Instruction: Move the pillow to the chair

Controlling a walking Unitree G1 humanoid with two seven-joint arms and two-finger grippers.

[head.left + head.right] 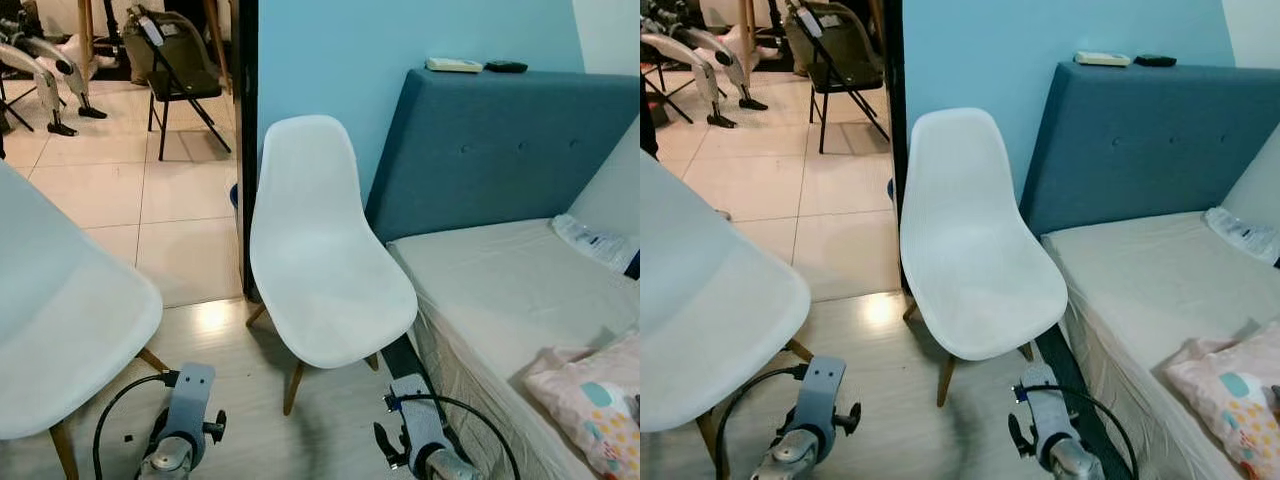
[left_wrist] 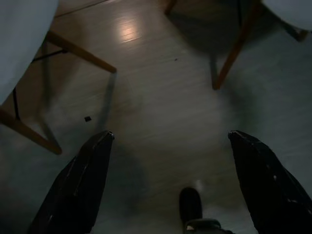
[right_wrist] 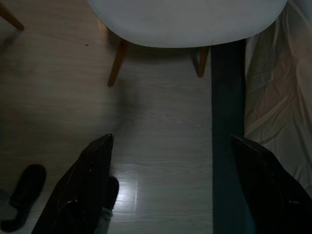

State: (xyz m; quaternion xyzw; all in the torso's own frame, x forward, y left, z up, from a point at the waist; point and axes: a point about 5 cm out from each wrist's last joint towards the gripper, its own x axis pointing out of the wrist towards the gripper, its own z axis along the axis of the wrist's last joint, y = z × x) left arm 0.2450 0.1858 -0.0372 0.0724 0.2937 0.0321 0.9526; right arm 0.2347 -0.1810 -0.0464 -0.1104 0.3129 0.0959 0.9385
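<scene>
Bright, sharp head views with floor glare by the doorway; dim, shadowy wrist views

The pink patterned pillow lies at the bed's near corner, cut off by the frame's right and lower edges. A second white chair is cropped at the left edge, its far side unseen. Two small items atop the blue headboard are too small to identify.
</scene>
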